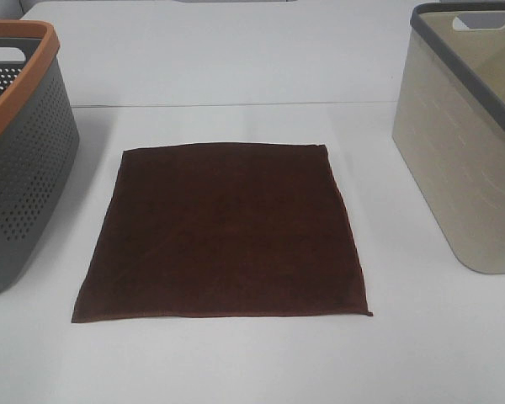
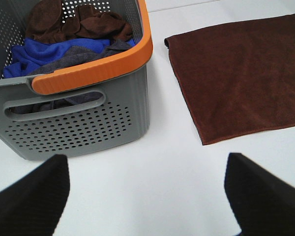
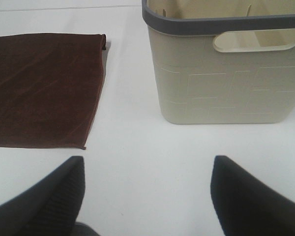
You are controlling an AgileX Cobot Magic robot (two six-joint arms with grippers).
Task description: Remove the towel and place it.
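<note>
The dark brown towel (image 1: 223, 231) lies spread flat on the white table, between two baskets; it also shows in the left wrist view (image 2: 241, 73) and the right wrist view (image 3: 42, 88). My left gripper (image 2: 147, 196) is open, empty, hovering over bare table short of the towel's corner and beside the grey basket. My right gripper (image 3: 147, 194) is open too, with nothing between its fingers, over bare table between the towel's edge and the beige basket. Neither gripper shows in the high view.
A grey perforated basket with an orange rim (image 1: 21, 160) stands at the left, holding blue, grey and brown cloths (image 2: 69, 37). A beige basket with a grey rim (image 1: 471, 160) stands at the right; what shows of its inside is bare.
</note>
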